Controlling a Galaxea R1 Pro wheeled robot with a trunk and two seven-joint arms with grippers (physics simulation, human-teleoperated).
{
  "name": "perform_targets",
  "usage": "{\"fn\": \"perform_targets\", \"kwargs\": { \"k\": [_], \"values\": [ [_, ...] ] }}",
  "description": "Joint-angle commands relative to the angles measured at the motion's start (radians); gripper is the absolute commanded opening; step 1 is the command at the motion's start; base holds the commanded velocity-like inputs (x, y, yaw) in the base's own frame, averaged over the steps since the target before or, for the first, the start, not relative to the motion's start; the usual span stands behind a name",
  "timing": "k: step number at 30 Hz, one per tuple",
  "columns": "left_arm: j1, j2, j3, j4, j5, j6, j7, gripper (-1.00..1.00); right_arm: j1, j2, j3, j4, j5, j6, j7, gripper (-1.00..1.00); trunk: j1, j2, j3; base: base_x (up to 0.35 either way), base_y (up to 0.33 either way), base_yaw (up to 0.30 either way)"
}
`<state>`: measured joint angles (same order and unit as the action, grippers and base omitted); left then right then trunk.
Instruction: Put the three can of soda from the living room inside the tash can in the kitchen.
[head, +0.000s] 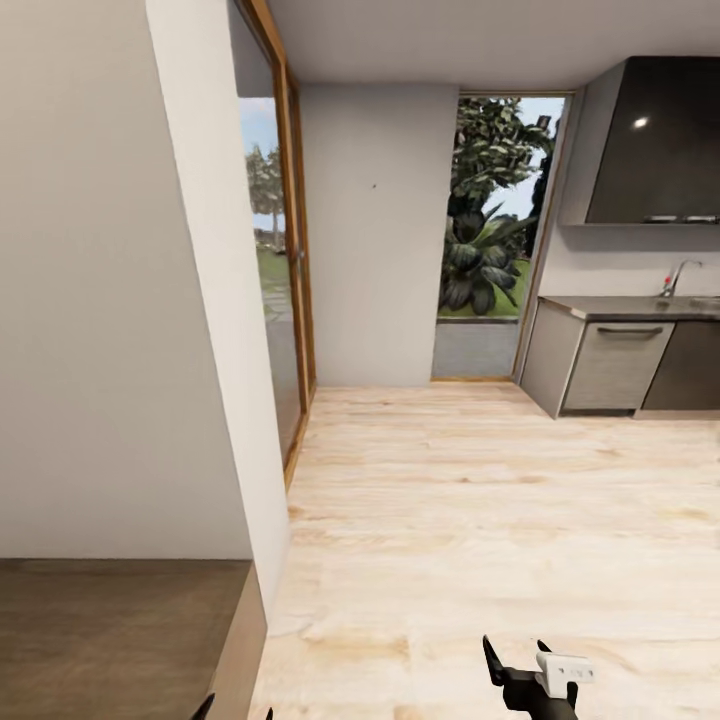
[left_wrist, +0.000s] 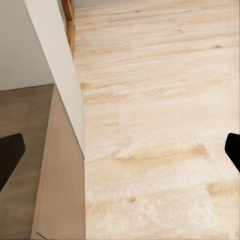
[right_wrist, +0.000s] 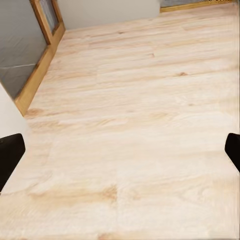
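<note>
Robot in transit on the kitchen's pale wood floor (head: 480, 520); cans and bin location undetermined. Right gripper (head: 518, 662) and left gripper (left_wrist: 120, 150) both spread apart, carrying nothing. No disposal evidenced; fetching apparently remains.

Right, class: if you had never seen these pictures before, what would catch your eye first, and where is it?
The broad pale wood floor dominates, running from the foreground to the far wall. Next comes the tall window at the back, full of dark green plants, with grey kitchen cabinets and a sink tap to its right. A white wall crowds the left side, and the right gripper pokes in at the bottom edge, jaws apart.
</note>
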<state>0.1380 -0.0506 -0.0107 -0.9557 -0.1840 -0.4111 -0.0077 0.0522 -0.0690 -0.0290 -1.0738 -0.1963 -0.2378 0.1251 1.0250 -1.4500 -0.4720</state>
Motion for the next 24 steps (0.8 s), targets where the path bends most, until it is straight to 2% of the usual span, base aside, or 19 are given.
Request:
{"fn": "perform_targets", "kwargs": {
  "k": [1,17,24],
  "values": [
    [0.000,0.000,0.000,0.000,0.000,0.000,0.000,1.00,0.000,0.000,0.000,0.000,0.000,0.000,0.000,1.00,0.000,0.000,0.001,0.002,-0.001,-0.231],
    [0.000,-0.001,0.000,0.004,-0.001,0.000,0.000,1.00,0.000,0.000,0.001,0.003,0.000,0.000,0.000,1.00,0.000,0.000,0.012,0.006,-0.008,-0.233],
    [0.000,-0.002,0.000,0.009,-0.002,0.000,0.000,1.00,0.000,0.000,0.001,0.009,0.000,0.000,-0.001,1.00,0.000,0.000,0.018,0.087,-0.204,-0.233]
  ]
}}
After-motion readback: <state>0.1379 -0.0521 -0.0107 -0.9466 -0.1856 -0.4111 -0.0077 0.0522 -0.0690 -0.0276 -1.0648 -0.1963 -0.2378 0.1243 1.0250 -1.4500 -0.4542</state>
